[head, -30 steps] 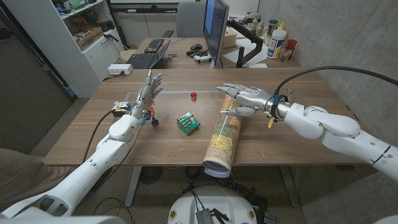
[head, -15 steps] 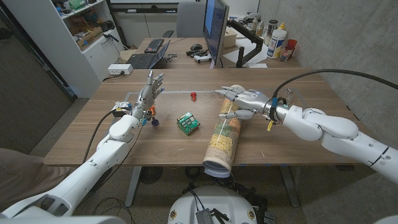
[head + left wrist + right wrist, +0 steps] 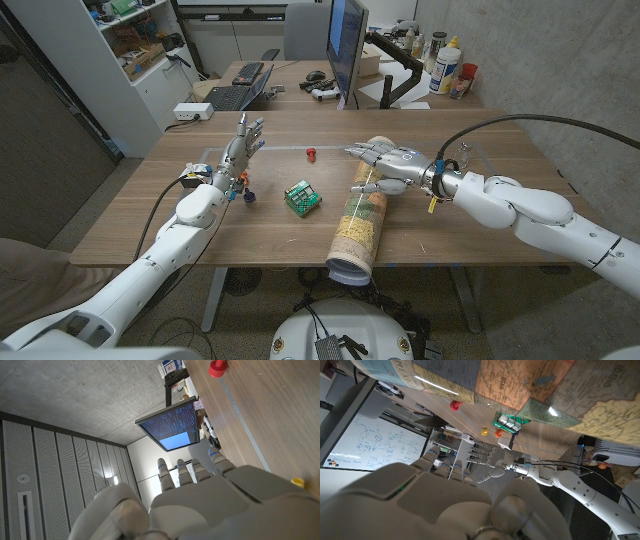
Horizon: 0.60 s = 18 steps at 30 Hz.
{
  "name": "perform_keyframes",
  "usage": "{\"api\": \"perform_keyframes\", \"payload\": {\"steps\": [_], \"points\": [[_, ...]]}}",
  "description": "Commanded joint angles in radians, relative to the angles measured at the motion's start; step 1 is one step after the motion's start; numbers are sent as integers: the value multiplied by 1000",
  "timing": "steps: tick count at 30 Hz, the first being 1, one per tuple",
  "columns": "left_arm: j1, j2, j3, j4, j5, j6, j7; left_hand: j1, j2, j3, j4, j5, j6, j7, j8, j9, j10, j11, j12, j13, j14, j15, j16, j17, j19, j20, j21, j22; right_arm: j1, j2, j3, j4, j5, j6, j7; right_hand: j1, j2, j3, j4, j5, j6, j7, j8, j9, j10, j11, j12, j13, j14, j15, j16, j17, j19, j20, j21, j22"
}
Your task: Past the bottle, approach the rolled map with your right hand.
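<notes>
Rolled map (image 3: 361, 222) lies lengthwise on surface (image 3: 480, 235), right hand (image 3: 388, 165) open above its far end, spread to grasp; left hand (image 3: 238, 152) open, idle.

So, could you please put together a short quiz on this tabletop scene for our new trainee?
1. True or false: the right hand is above the far end of the rolled map.
2. Which thing lies between the two hands? A. a green block B. a keyboard C. a mug
3. Fill in: the left hand holds ______.

Key
1. True; its fingers are spread over the map's far end, though contact cannot be judged.
2. A. The green block sits on the wooden table, left of the map.
3. Nothing; its fingers point forward and apart.
</notes>
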<state>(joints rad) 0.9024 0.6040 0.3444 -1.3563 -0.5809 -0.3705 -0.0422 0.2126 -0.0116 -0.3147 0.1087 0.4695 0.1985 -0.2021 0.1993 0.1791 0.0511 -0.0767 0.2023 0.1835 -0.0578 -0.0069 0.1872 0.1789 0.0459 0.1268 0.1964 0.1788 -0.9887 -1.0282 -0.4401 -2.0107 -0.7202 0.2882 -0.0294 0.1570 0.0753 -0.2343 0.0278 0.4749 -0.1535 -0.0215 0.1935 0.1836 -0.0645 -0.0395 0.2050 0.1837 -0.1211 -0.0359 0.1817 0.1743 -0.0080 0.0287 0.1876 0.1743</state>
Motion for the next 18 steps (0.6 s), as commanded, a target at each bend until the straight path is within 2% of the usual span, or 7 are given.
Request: {"api": "perform_keyframes", "payload": {"steps": [1, 7, 10, 15, 18], "points": [[-11, -2, 5, 13, 1, 1, -10, 12, -2, -4, 1, -1, 1, -1, -2, 6, -5, -3, -3, 2, -11, -1, 0, 3, 0, -5, 1, 2, 7, 13, -14, 13, 5, -1, 7, -11, 0, -2, 6, 7, 2, 0, 5, 4, -1, -3, 7, 4, 0, -20, 4, 5, 7, 1, 8, 2], [-13, -3, 4, 14, 0, -1, -10, 12, -2, -4, 1, -1, 2, -1, -2, 6, -6, -3, -4, 2, -11, 0, 1, 3, -1, -4, 1, 2, 14, 15, -20, 16, 8, 1, 17, -19, 0, -5, 11, 8, 5, -2, 5, 4, 1, -9, 8, 4, 1, -20, 4, 6, 7, 3, 8, 2], [-14, -3, 4, 17, 0, -2, -13, 12, -1, -4, 1, -1, 3, -2, -2, 6, -6, -2, -4, 2, -11, 0, 1, 3, -1, -4, 1, 2, 15, 17, -23, 21, 16, 4, 19, -43, 5, -11, 26, 10, 27, -17, 12, 4, 11, -24, 13, 5, 4, -23, 6, 8, 11, 6, 9, 3], [-15, -3, 5, 16, 5, 1, -5, 12, -1, -4, 2, -1, 3, -5, -2, 6, -6, 0, -4, 2, -11, -1, 1, 3, -1, -3, 1, 2, 17, 17, -28, 26, 19, 8, 22, -60, 5, -17, 36, 10, 35, -20, 13, 5, 13, -27, 13, 5, 6, -26, 7, 9, 12, 5, 9, 3], [-16, -5, 6, 16, 7, -1, -4, 11, -1, -5, 2, -2, 3, -4, -2, 6, -5, 1, -3, 2, -12, -5, 1, 3, 1, -16, 2, 2, 19, 19, -32, 31, 20, 10, 25, -67, 5, -19, 39, 10, 36, -19, 13, 5, 13, -26, 13, 5, 6, -26, 7, 9, 12, 6, 9, 3]]}}
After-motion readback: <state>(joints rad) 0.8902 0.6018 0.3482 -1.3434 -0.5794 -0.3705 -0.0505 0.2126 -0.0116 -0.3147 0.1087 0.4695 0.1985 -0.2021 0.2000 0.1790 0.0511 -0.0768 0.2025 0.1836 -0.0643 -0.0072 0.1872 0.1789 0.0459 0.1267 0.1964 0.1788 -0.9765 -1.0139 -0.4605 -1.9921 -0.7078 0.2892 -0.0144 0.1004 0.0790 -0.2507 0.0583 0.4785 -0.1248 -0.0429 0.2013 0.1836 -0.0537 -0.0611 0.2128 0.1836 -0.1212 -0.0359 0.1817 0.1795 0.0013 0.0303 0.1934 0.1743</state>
